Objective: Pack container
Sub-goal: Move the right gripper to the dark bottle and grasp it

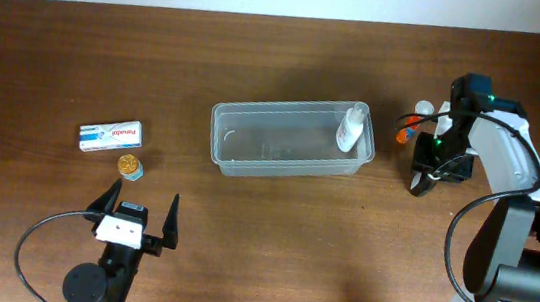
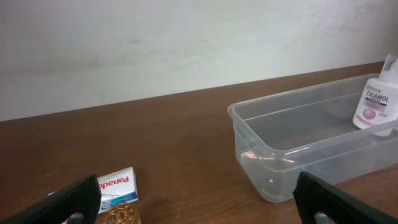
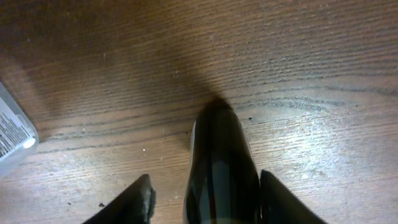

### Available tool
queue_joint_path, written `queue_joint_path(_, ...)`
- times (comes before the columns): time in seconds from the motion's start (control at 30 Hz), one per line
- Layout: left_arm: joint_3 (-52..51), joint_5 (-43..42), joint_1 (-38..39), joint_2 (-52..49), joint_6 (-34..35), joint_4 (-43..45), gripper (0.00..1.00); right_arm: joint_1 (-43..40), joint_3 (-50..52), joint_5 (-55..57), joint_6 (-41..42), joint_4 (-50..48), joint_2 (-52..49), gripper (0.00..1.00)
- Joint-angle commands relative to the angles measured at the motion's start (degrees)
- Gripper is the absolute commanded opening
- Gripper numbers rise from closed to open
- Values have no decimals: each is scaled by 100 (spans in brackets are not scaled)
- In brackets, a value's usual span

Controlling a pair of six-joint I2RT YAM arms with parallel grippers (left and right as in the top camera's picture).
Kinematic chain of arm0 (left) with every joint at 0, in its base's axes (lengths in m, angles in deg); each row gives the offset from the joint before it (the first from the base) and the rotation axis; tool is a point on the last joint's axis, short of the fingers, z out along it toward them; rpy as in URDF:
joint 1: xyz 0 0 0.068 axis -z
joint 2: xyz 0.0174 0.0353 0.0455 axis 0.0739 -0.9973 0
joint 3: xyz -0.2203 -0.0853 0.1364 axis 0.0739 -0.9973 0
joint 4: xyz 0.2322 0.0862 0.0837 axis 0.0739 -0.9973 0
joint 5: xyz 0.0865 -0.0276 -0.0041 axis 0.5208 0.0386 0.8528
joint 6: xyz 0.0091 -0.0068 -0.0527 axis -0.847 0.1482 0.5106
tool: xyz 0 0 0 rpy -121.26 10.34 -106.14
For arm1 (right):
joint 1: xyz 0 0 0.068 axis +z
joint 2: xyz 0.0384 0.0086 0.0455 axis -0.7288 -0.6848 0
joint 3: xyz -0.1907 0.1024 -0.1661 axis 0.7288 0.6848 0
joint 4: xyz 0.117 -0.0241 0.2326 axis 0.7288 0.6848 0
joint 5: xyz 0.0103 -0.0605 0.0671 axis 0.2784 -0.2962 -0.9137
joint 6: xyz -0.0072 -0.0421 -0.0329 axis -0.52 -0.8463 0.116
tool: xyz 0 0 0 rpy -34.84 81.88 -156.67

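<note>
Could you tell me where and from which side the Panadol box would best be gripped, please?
Probably from above, left gripper pinching the Panadol box across its short width, on the long edges: it lies flat. Keep toward its left end, since the gold-lidded jar sits close by its near right corner.

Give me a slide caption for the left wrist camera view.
Open left claw faces the clear container holding a Calamol bottle; Panadol box and gold-lidded jar sit nearby.
</note>
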Motion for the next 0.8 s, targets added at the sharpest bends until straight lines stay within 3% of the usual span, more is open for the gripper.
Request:
queue_joint_path(0.0, -44, -81, -35, 39, -94, 11, 100, -2, 24, -26, -20, 0, 87, 37)
queue_joint_path(0.17, -44, -81, -35, 39, -94, 11, 100, -2, 22, -28, -20, 59, 90, 29)
queue_joint_path(0.43, -44, -81, -35, 39, -94, 11, 100, 0, -39, -31, -17, 179, 422, 28)
queue_joint_path(0.77, -44, -81, -35, 39, -94, 11, 100, 52, -632, -160, -20, 675, 1729, 29)
